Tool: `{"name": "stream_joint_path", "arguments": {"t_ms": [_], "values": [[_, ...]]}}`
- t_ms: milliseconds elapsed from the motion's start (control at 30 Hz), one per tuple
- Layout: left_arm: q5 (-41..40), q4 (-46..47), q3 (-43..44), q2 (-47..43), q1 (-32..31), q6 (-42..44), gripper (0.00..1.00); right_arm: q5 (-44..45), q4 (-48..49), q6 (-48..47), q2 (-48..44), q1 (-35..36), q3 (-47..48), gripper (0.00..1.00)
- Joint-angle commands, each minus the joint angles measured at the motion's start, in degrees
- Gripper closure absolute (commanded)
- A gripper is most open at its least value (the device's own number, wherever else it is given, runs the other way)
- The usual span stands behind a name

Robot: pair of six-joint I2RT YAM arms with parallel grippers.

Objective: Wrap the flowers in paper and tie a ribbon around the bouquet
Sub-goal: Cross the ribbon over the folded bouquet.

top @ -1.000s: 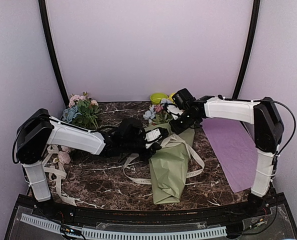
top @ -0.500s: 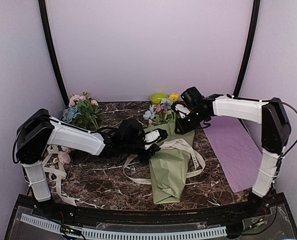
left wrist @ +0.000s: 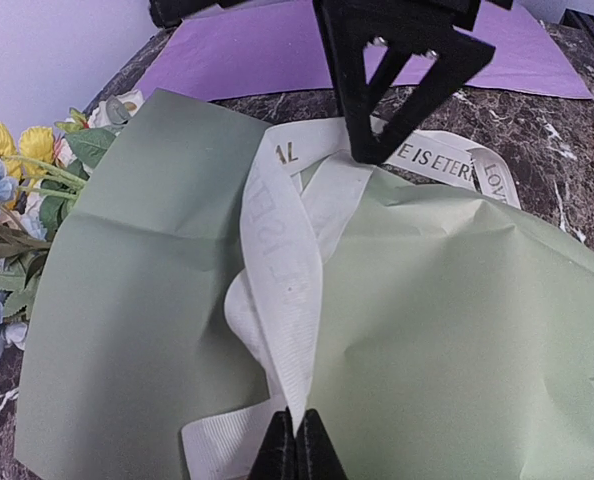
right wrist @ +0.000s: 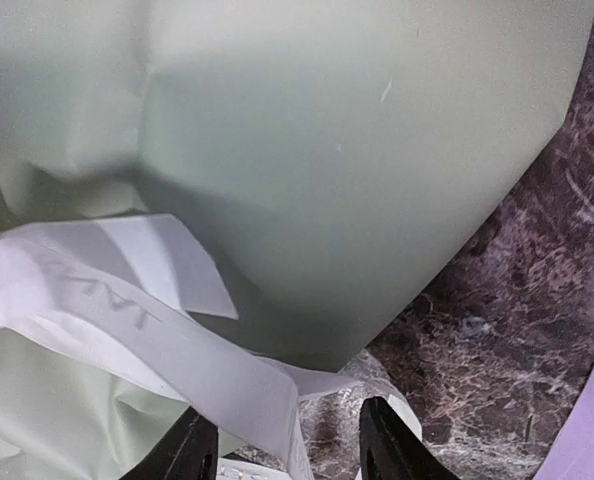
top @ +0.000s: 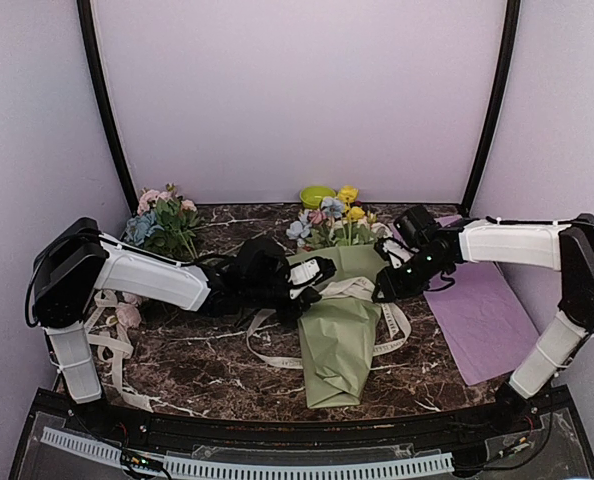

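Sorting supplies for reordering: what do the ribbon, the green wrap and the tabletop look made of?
Ribbon: woven fabric, probably grosgrain; fine ribs, matte. Green wrap: matte paper; holds sharp creases. Tabletop: dark marble or a marble-look laminate; pale veins on brown.

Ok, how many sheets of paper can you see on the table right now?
2. A sage-green sheet wrapped round the flowers in the middle, and a flat purple sheet lying to its right. Another sheet could be hidden inside the wrap.

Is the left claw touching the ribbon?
Touching. The left wrist view shows the ribbon running down into the shut left claw, pinched between its tips.
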Motion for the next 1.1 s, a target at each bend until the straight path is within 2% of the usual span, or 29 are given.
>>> {"name": "stream_joint_path", "arguments": {"t_ms": [0,67,133,200,333,433,567,833,1067], "values": [[0.5,0.6,-0.8,-1.8,-0.2,0.1,1.00,-2.0,3.8,0.7,0.7,0.3,-0.6,0.53],[0.6,0.5,-0.6,-1.8,-0.2,0.1,1.00,-1.6,4.4,0.7,1.2,0.3,-1.0,0.63],[0.7,0.5,-0.6,-1.8,-0.2,0.2,1.00,-1.2,4.4,0.7,1.8,0.3,-0.8,0.82],[0.7,0.3,-0.5,-1.8,-0.2,0.2,1.00,-0.4,3.7,0.7,1.9,0.3,0.0,0.93],[0.5,0.1,-0.5,-1.8,-0.2,0.4,1.00,2.8,1.0,-0.1,0.8,0.3,2.0,0.95],[0.6,0.0,-0.5,-1.8,-0.2,0.4,1.00,5.1,-1.4,-0.6,0.6,0.3,3.7,1.00],[0.7,0.4,-0.6,-2.4,-0.2,1.0,1.00,5.3,-2.8,-1.9,1.2,0.3,8.2,1.00],[2.4,6.1,-2.9,-4.3,-0.4,0.9,1.00,-4.6,8.0,-2.1,4.9,1.0,13.3,1.00],[-0.1,11.5,-4.8,-6.1,-0.8,3.1,1.00,-3.6,10.8,-2.4,6.5,1.3,10.2,1.00]]}}
